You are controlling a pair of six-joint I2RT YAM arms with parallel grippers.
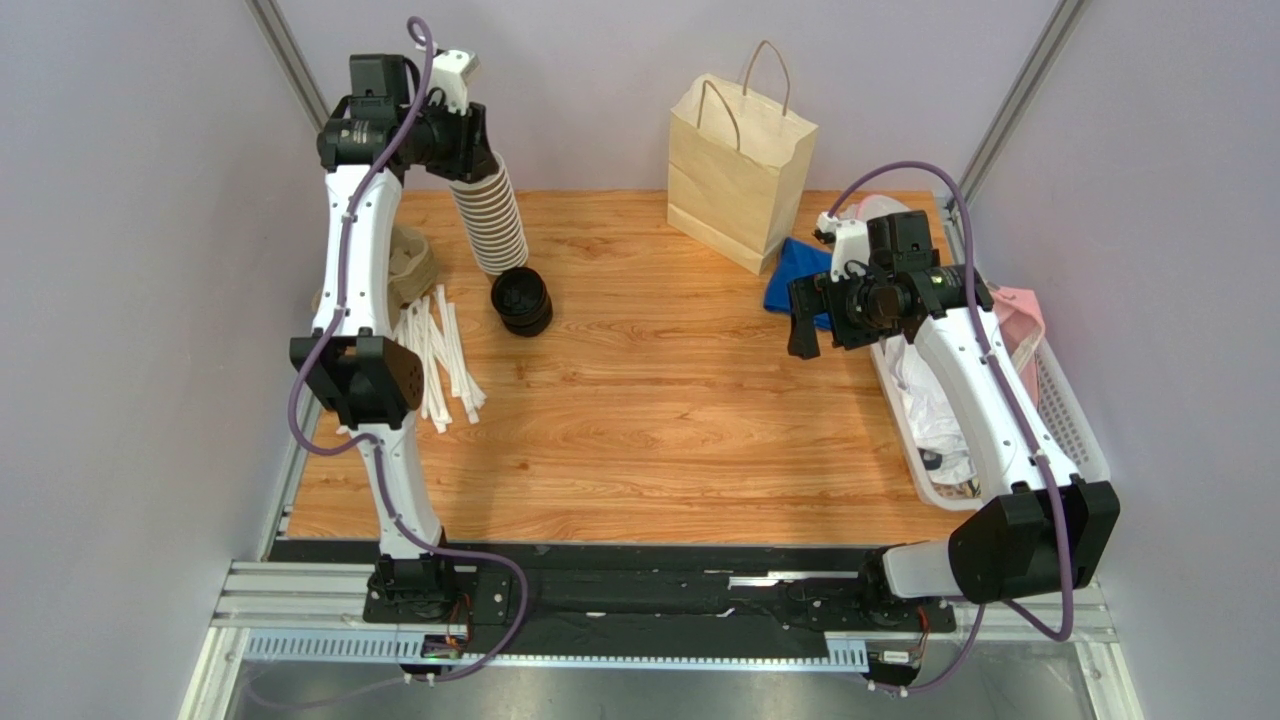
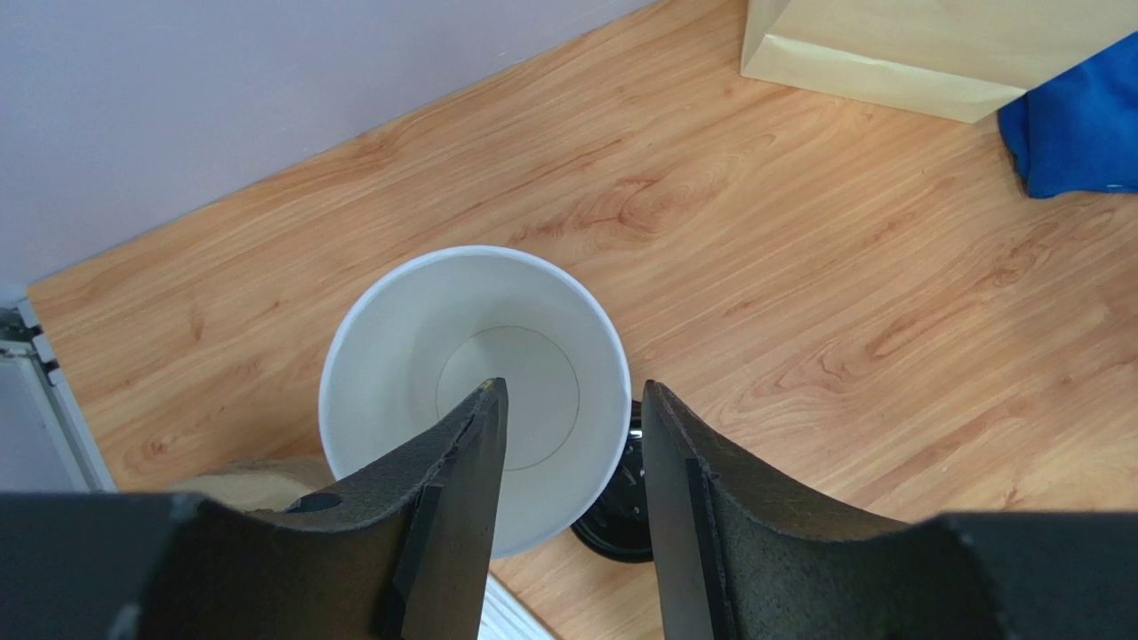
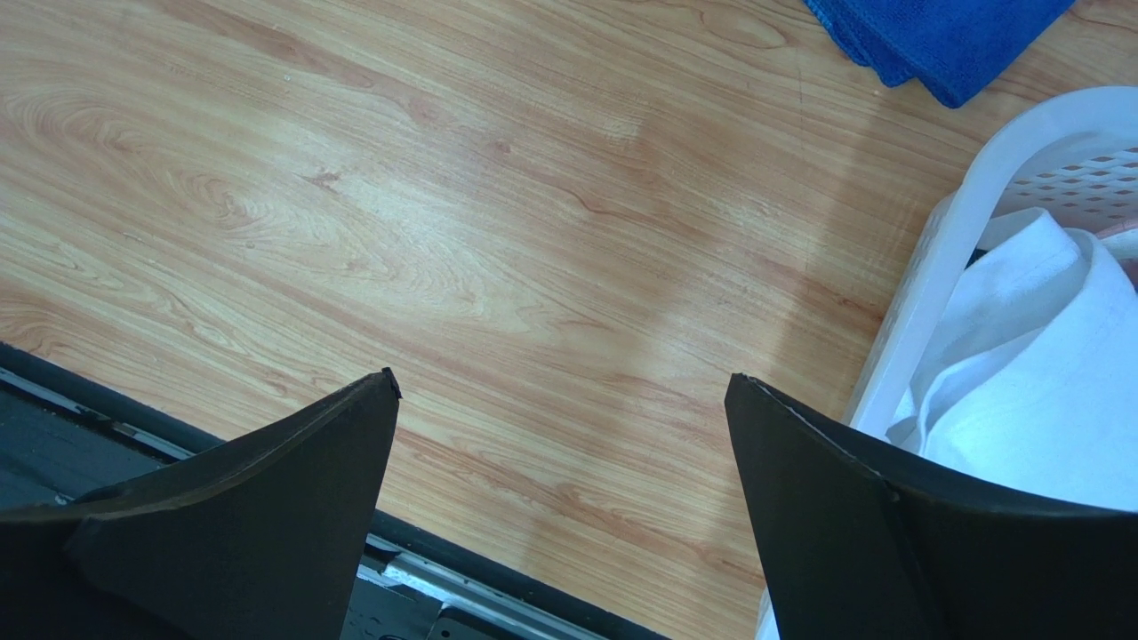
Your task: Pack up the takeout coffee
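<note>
No lidded takeout coffee is in view. A leaning stack of white-rimmed paper cups (image 1: 492,218) stands at the back left, next to a stack of black lids (image 1: 522,302). My left gripper (image 1: 463,150) is at the top of the stack. In the left wrist view the top cup (image 2: 441,334) shows its white inside. My left gripper (image 2: 575,394) is open and straddles the cup's rim, one finger inside and the other outside, with the black lids (image 2: 621,514) below. My right gripper (image 1: 807,318) hangs open over bare wood (image 3: 562,378), holding nothing.
A kraft paper bag (image 1: 739,150) with handles stands at the back centre, a blue cloth (image 1: 792,278) beside it. A white basket (image 1: 1070,413) with white cloth sits at the right edge. White wrapped sticks (image 1: 436,357) and a tan cardboard item (image 1: 409,270) lie at the left.
</note>
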